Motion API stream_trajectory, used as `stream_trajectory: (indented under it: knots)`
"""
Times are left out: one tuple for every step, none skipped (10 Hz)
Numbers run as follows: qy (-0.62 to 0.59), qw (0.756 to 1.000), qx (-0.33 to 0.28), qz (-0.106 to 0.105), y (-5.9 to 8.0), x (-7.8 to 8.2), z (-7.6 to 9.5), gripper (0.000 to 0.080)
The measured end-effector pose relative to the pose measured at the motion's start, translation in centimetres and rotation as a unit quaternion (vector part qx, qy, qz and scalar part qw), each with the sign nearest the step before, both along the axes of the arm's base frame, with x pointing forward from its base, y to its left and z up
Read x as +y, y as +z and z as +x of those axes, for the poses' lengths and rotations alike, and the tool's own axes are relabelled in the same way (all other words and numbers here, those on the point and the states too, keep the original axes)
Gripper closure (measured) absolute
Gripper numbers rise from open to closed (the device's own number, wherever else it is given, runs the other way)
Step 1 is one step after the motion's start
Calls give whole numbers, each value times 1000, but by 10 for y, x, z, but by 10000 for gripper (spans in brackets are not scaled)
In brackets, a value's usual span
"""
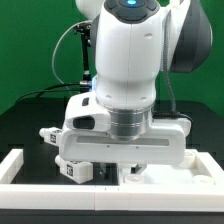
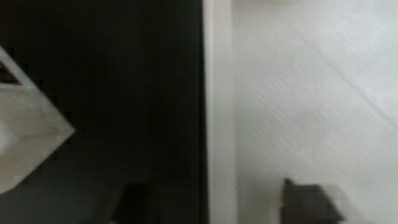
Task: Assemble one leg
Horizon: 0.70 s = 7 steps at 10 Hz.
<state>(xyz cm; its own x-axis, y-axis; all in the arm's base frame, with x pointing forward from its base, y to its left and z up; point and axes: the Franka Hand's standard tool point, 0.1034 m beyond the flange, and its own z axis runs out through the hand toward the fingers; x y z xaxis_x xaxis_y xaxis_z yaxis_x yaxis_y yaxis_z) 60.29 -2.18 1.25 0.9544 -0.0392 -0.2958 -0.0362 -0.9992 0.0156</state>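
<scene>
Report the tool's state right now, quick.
Tool: open. In the wrist view its fingers stand apart, with nothing held between them.

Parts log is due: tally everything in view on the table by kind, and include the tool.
legs: 2
white rimmed panel: 1
tool: 1
Total: 4
</scene>
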Motion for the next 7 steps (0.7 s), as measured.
stream_trajectory:
  knots:
    - [2, 1000, 6, 3, 12, 3, -4, 326]
    - [6, 1000, 7, 8, 25, 8, -14, 211]
    - [6, 1000, 10, 8, 34, 15, -29, 211]
    - [7, 1000, 7, 6, 43, 25, -40, 162]
    - [8, 1000, 9, 8, 40, 23, -40, 153]
    - [6, 1000, 19, 7, 38, 21, -40, 153]
    - [7, 1000, 21, 7, 37, 22, -40, 153]
